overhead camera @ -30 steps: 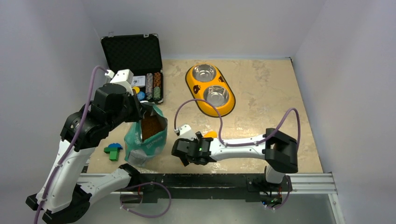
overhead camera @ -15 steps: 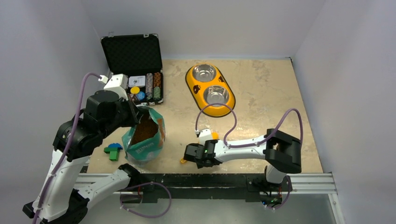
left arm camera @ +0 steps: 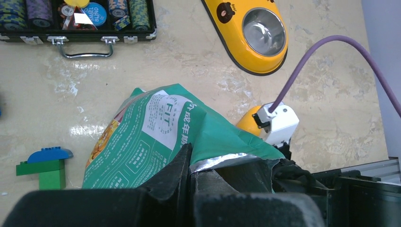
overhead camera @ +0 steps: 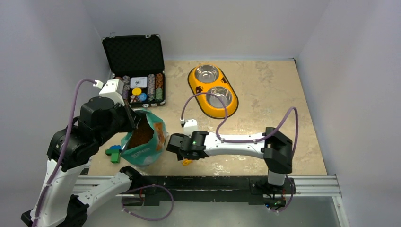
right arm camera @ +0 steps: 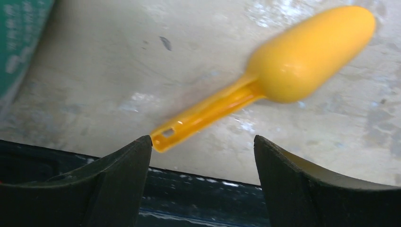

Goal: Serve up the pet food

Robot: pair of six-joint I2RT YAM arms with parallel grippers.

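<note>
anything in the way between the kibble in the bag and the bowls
Nothing on the table does: bare tabletop separates the open bag and its kibble from the yellow bowl stand. Only the right arm's purple cable loops above that stretch. The right gripper is open over the scoop beside the bag.

**Left arm** [overhead camera: 71, 144] and **right arm** [overhead camera: 234, 146]: white tubular links joined by bulky black joint housings, the largest at the elbows. **Left cable** [overhead camera: 73, 101] and **right cable** [left arm camera: 293, 79]: purple and round, each plugged into a camera box. **Camera boxes** [overhead camera: 111, 88]: small white blocks with rounded corners, one on each wrist. **Green light** [overhead camera: 193, 141]: a single lit dot on the right wrist housing. **Left gripper** [left arm camera: 189, 156] and **right gripper** [right arm camera: 203, 139]: matt black fingers [right arm camera: 118, 184], broad at the root and tapering to blunt tips.
</note>
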